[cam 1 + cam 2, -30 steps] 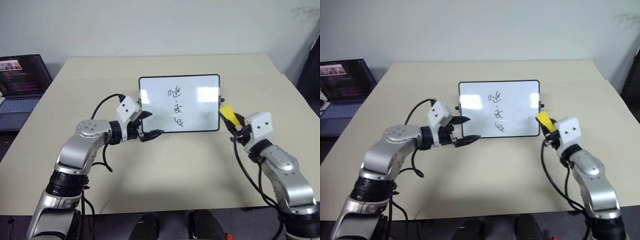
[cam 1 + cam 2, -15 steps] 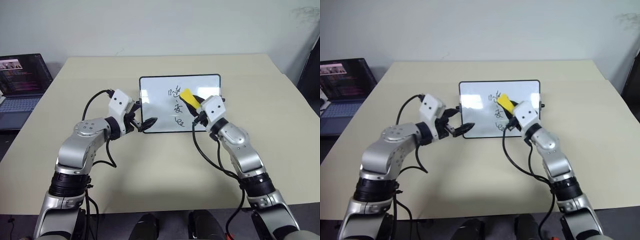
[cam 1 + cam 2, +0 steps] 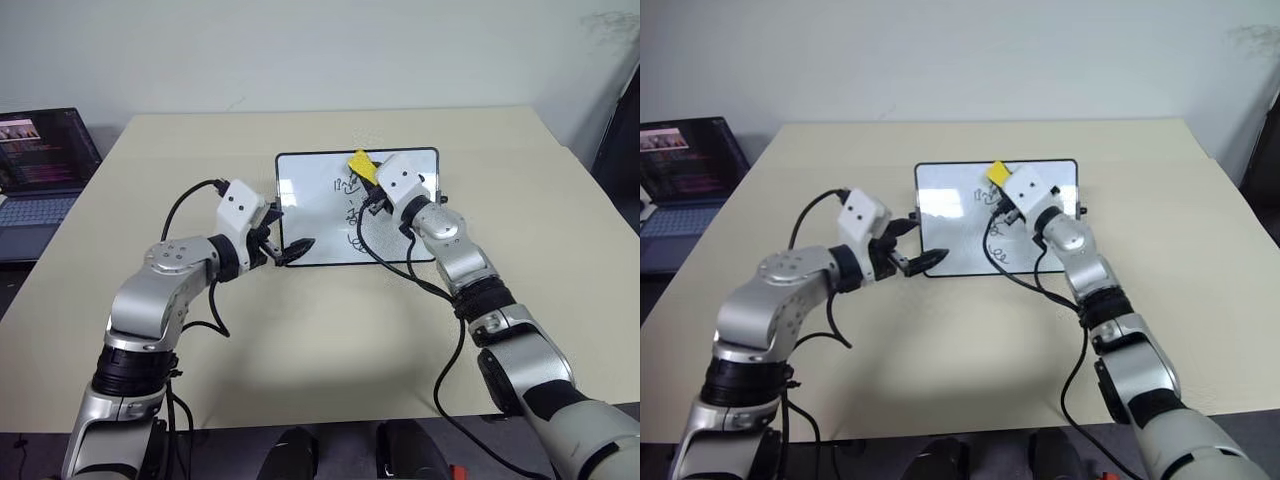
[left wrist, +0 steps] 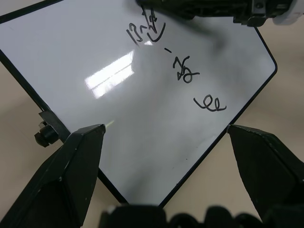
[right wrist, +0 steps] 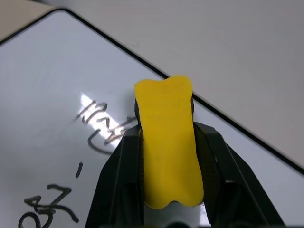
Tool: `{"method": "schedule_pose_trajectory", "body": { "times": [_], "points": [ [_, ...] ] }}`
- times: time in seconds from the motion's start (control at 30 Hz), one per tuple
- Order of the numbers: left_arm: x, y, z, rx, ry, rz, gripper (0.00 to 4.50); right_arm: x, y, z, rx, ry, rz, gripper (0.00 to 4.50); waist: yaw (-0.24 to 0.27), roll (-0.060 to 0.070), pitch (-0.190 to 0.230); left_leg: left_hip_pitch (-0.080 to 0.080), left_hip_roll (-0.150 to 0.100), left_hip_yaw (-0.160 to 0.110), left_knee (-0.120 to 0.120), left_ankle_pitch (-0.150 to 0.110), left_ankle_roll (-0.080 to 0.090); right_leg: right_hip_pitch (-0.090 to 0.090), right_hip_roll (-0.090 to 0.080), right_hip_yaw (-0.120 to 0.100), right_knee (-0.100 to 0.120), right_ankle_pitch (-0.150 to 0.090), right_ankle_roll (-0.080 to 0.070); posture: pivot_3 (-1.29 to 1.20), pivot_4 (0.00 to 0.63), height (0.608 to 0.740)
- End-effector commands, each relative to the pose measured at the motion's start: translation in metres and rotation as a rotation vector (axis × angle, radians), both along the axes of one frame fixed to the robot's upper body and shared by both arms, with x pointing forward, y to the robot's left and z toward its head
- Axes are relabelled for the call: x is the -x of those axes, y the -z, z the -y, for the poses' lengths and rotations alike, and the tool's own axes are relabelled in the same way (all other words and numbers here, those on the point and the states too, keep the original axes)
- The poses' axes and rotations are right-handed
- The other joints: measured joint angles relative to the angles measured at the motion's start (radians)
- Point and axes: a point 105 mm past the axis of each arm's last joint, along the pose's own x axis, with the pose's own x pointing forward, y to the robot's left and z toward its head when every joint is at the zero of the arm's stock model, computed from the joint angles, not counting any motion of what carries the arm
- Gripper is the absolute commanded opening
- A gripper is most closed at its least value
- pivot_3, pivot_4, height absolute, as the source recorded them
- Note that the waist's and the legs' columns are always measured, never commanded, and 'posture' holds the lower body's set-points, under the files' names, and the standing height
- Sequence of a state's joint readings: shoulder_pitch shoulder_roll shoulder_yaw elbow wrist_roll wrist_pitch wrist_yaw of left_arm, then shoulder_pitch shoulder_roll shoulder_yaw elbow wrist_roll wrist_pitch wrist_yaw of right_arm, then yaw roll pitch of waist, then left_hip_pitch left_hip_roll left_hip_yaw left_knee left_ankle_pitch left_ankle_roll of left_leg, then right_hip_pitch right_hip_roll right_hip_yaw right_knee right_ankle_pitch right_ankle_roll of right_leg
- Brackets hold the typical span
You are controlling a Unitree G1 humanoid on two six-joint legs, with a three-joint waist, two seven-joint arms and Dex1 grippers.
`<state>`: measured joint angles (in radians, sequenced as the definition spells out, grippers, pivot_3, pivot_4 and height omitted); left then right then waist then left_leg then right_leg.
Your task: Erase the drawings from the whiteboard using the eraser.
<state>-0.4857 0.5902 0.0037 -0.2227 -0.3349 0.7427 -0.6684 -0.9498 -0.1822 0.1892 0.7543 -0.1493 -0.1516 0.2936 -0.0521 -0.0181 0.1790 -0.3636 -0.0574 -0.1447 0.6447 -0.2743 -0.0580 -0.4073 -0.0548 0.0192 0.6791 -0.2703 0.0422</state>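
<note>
The whiteboard (image 3: pixel 310 200) stands propped up on the table, with the drawings (image 3: pixel 350 212) as black scribbles in a column down its middle; the left wrist view shows them too (image 4: pixel 185 73). My right gripper (image 3: pixel 366 178) is shut on the yellow eraser (image 3: pixel 361 165), which sits over the top scribble near the board's top edge. The right wrist view has the eraser (image 5: pixel 168 142) clamped between both black fingers, its tip just past that scribble. My left gripper (image 3: pixel 292 232) stands open at the board's lower left corner, and that corner lies between its fingers (image 4: pixel 80 156).
An open laptop (image 3: pixel 45 165) stands off the table's left side. The beige table (image 3: pixel 330 330) stretches around the board. Black cables hang from both wrists, one looping over the board's lower edge (image 3: pixel 385 262). A dark object (image 3: pixel 622 150) stands at the right.
My right arm has swung from beside the board's right edge leftward and forward, carrying the eraser over the top scribble. The left gripper has stayed at the board's left corner.
</note>
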Motion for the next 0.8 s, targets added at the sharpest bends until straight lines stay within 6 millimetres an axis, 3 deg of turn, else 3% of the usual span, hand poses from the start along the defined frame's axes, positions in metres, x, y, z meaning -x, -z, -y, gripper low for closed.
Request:
{"method": "schedule_pose_trajectory", "body": {
  "times": [0.03, 0.17, 0.27, 0.37, 0.6, 0.67, 0.8],
  "points": [
    [0.004, -0.011, 0.003, -0.002, 0.02, 0.04, 4.5, 0.002, 0.001, -0.015, 0.049, -0.045, -0.002, 1.12, -0.004, 0.0, 0.0, 0.0, 0.0, 0.0, 0.0, 0.0, 0.0, 0.0, 0.0, 0.0, 0.0, 0.0, 0.0, 0.0, 0.15, 0.74],
    [0.003, -0.012, 0.002, 0.001, 0.018, 0.043, 4.5, 0.008, 0.028, -0.023, 0.133, -0.095, -0.076, 1.12, -0.008, 0.0, 0.0, 0.001, 0.0, 0.0, 0.0, 0.0, 0.0, 0.0, 0.0, 0.0, 0.001, 0.0, 0.0, 0.0, 0.15, 0.74],
    [0.002, -0.013, 0.002, 0.002, 0.016, 0.046, 4.5, 0.012, 0.036, -0.025, 0.151, -0.117, -0.107, 1.12, -0.009, 0.0, 0.0, 0.001, 0.001, 0.0, 0.0, 0.0, 0.0, 0.0, 0.0, 0.0, 0.002, 0.001, -0.001, 0.0, 0.15, 0.74],
    [0.002, -0.013, 0.002, 0.004, 0.014, 0.046, 4.5, 0.012, 0.028, -0.025, 0.139, -0.115, -0.069, 1.12, -0.009, 0.0, 0.0, 0.002, 0.001, 0.0, 0.001, 0.0, 0.001, 0.0, 0.001, 0.0, 0.002, 0.001, -0.001, 0.0, 0.15, 0.74],
    [0.003, -0.011, 0.002, 0.01, 0.015, 0.039, 4.5, 0.008, -0.031, -0.01, -0.004, -0.048, 0.141, 1.12, -0.006, 0.0, 0.0, 0.001, 0.001, -0.001, 0.001, 0.0, 0.0, 0.0, 0.001, 0.0, 0.001, 0.002, -0.001, 0.0, 0.15, 0.74],
    [0.003, -0.011, 0.003, 0.01, 0.017, 0.038, 4.5, 0.005, -0.031, -0.005, 0.001, -0.015, 0.141, 1.12, -0.005, 0.0, 0.0, 0.0, 0.001, -0.001, 0.001, 0.0, 0.0, -0.001, 0.001, 0.0, 0.001, 0.002, -0.001, 0.0, 0.15, 0.74],
    [0.003, -0.01, 0.004, 0.013, 0.019, 0.037, 4.5, -0.003, -0.005, 0.001, 0.081, 0.029, 0.041, 1.12, -0.008, 0.0, 0.0, 0.0, 0.001, 0.0, 0.0, 0.0, 0.0, -0.001, 0.001, 0.001, 0.0, 0.002, -0.001, 0.0, 0.15, 0.74]
  ]
}}
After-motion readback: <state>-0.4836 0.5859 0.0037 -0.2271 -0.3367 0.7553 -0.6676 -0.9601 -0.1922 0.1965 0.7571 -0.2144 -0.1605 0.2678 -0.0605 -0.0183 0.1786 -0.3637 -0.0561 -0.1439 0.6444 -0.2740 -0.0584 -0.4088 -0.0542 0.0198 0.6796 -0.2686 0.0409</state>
